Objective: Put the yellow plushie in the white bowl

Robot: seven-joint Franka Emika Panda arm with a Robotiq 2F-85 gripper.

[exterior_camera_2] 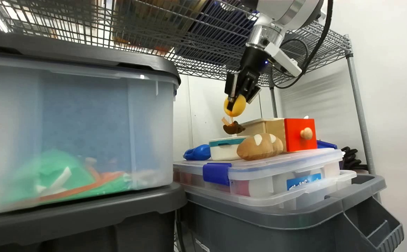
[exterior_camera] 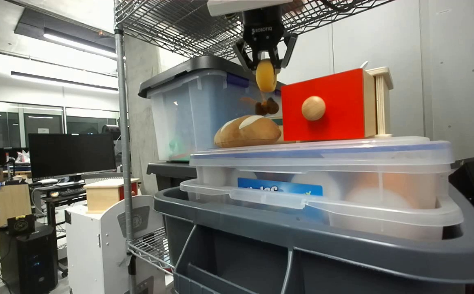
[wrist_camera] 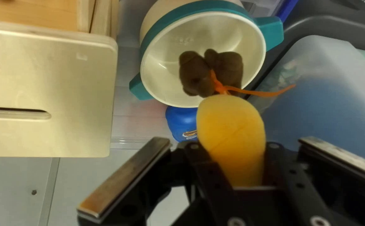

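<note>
Exterior view: white "ROBOTIQ" lettering (exterior_camera: 262, 30) sits above fingers (exterior_camera: 277, 63) pinching the yellow plushie (exterior_camera: 266, 76).

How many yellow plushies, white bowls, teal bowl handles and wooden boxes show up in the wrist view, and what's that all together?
Yellow plushies: 1
White bowls: 1
Teal handles: 2
Wooden boxes: 1
Total: 5
</note>
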